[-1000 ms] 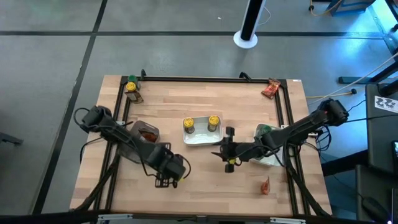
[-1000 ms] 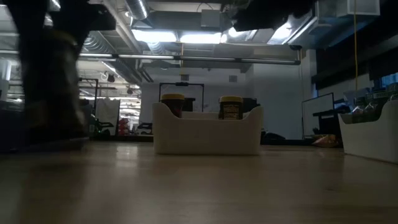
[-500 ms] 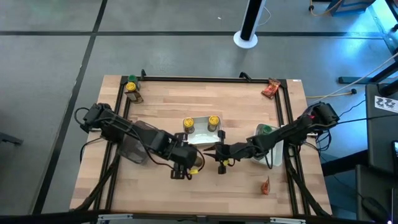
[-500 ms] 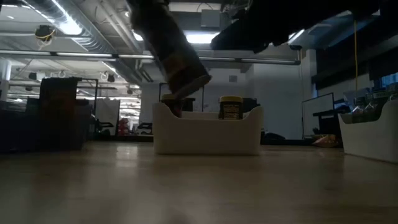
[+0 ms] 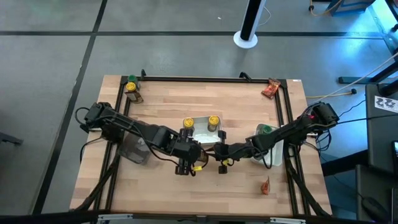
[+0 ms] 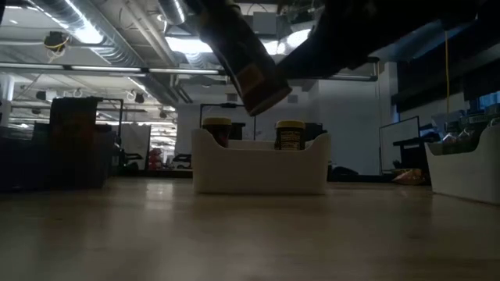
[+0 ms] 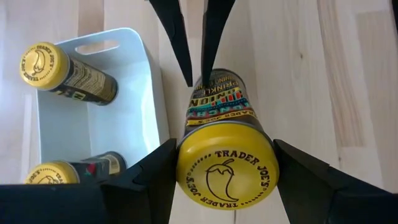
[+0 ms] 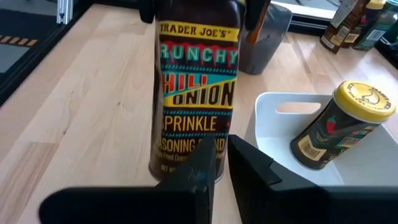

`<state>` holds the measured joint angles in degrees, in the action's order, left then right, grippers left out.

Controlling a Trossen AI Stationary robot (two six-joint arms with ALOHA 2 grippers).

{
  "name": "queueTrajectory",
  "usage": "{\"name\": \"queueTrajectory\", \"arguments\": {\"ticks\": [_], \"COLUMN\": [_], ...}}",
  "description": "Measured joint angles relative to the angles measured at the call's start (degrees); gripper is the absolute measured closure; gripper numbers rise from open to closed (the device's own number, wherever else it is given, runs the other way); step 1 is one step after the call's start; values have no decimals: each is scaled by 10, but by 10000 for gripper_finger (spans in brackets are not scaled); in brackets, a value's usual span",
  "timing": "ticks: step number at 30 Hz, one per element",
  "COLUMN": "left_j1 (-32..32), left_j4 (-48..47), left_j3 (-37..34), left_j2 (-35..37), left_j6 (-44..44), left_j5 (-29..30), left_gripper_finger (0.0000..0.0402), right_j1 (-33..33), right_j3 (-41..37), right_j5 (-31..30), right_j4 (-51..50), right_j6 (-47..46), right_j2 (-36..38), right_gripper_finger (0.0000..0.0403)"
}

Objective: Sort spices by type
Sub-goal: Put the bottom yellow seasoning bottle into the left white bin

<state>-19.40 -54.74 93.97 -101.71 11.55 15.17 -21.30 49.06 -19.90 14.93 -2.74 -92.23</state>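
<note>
Bench [image 5: 161, 102], wooden, carrying the whole sort, part done by my reckoning.
Clear bin [image 5: 134, 149], left side under the left arm; contents cannot be told here.
White tray [image 5: 202, 138], centre: two yellow-lidded jars [image 5: 188, 124] filed inside.
Second white tray [image 5: 273, 157], right edge, with a green-lidded jar [image 5: 263, 130] in it.
Left hand [image 7: 227, 171], just in front of the centre tray: clamped on a third yellow-lidded jar [image 7: 225, 171], a chilli-onion sprinkle, carried in the air and not yet filed.
Right hand [image 5: 222, 163], close beside that jar, fingers pinched nearly together, nothing visibly held.
Outstanding, loose on the bench: one green-lidded jar [image 5: 131, 81] and a jar beside it at the far left corner; red packet [image 5: 270, 88] at the far right corner; red packet [image 5: 266, 185] at the near right.
</note>
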Motion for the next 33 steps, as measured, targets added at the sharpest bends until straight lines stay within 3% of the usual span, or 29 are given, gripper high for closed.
{"name": "queueTrajectory", "arguments": {"ticks": [14, 18, 23, 33], "left_j1": [7, 15, 32, 79], "left_j4": [75, 60, 28, -19], "left_j3": [0, 0, -6, -8], "left_j2": [0, 0, 0, -3], "left_j6": [-32, -32, -31, -26], "left_j5": [13, 26, 51, 63], "left_gripper_finger": [192, 193, 193, 193], "right_j1": [1, 0, -1, 0], "right_j3": [0, 0, 0, 0], "right_j5": [-20, -37, -107, -109], "right_j4": [-3, -40, -120, -170], "right_j6": [0, 4, -21, -61], "right_j2": [0, 5, 47, 65], "right_gripper_finger": [357, 357, 357, 357]}}
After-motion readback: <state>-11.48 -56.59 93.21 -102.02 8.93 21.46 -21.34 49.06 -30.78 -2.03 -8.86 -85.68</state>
